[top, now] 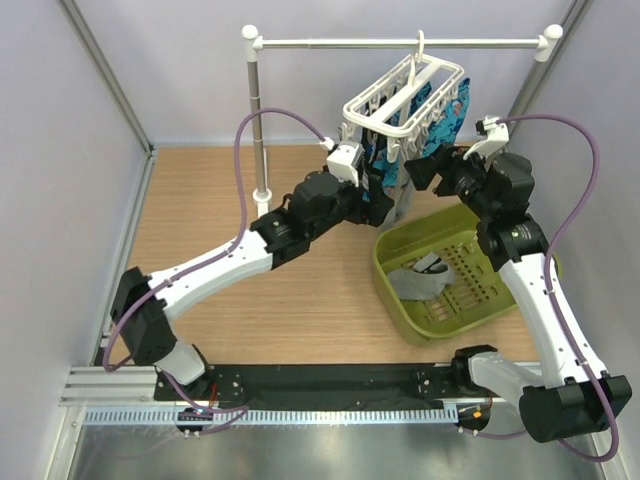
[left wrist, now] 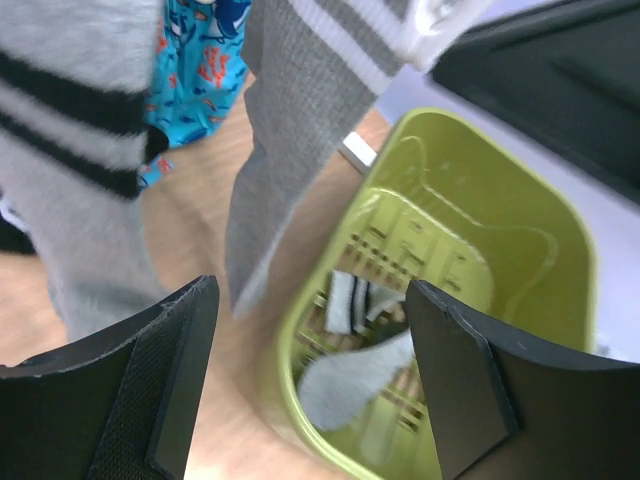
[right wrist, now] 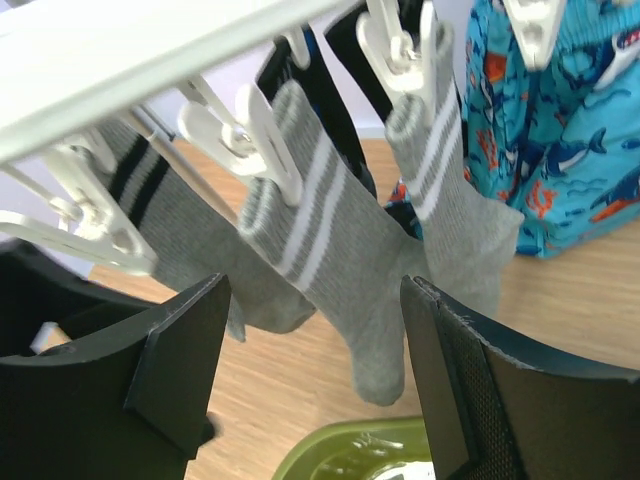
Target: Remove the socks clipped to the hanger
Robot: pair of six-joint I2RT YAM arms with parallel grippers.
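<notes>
Left gripper [left wrist: 310, 385]: jaws wide apart, nothing between the pads [left wrist: 185, 380], no contact w/ anything. It sits just under the hanger [top: 410, 95], and two hanging socks [left wrist: 290, 150] are right ahead of it: one grey w/ black bands, one grey w/ white bands.

Right gripper [right wrist: 315, 350]: also wide apart, empty. The white-banded grey sock [right wrist: 330, 260] dangles in line w/ the gap but beyond the fingertips, not pinched.

Counts:
- Right wrist cam shows 3 grey socks on clip pegs [right wrist: 240, 140]: 2 w/ white bands, 1 w/ dark bands. Something black hangs behind them, can't tell how many pieces.
- 1 hanger, hooked on the rail stand [top: 400, 43].
- 1 blue cloth [right wrist: 560, 130] w/ a shark print, clipped on the hanger beside the socks.
- 1 green basket [top: 400, 290] on the table [top: 250, 300], below the hanger and to its right. A grey sock [top: 415, 280] w/ a striped cuff lies in it; can't tell if that's one or two.

Hidden or cut off:
- In the top cam both sets of fingertips hide part of the hanging cloth.
- Left wrist cam is blurry and the sock tops are out of frame.
- Hanger frame is cropped in the right wrist cam.
</notes>
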